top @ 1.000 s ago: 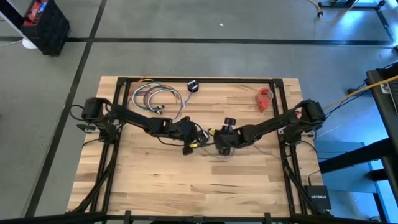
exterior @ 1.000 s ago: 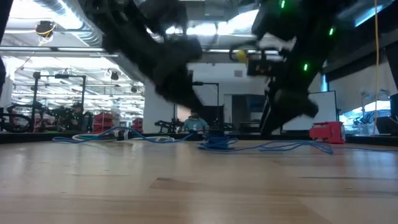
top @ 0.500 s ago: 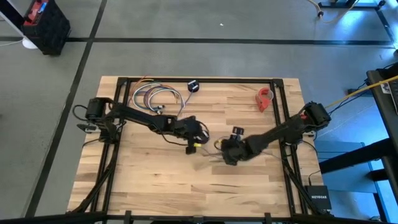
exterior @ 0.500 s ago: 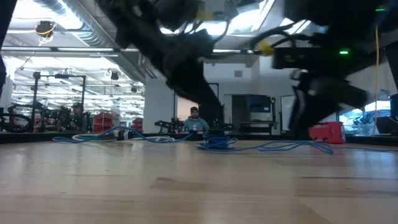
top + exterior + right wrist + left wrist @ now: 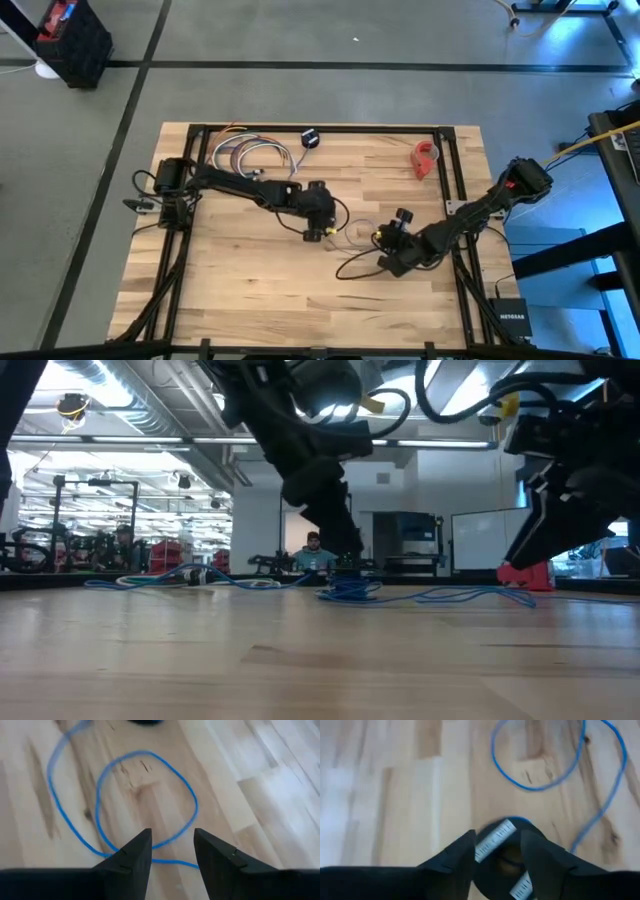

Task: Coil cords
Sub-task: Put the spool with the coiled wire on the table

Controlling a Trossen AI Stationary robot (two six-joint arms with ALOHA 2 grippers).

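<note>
The cord is a thin blue cable lying in loose loops (image 5: 193, 805) on the wooden table, seen as a low blue heap (image 5: 350, 592) in the low view. Its end is a black round puck (image 5: 504, 865) with white labels. My left gripper (image 5: 322, 228) is over mid-table, open, fingers (image 5: 465, 851) on either side of the puck. My right gripper (image 5: 388, 258) is open, nearer the table's near right. It is low over a cable strand (image 5: 170, 861) that crosses under the gap. A curved length (image 5: 350, 268) lies beside it. My left gripper comes at the puck from above, with the puck's top (image 5: 496, 836) showing between its two fingers. Whether either finger touches the puck, I cannot tell.
A bundle of multicoloured looped wires (image 5: 250, 155) and a separate small black disc (image 5: 311, 138) lie near the far edge. A red object (image 5: 427, 158) stands at the far right. The near half of the table (image 5: 260, 310) is bare wood.
My right gripper has moved from mid-table toward the near right corner. My left gripper has moved only a little, staying over mid-table. The cord lies about where it was.
</note>
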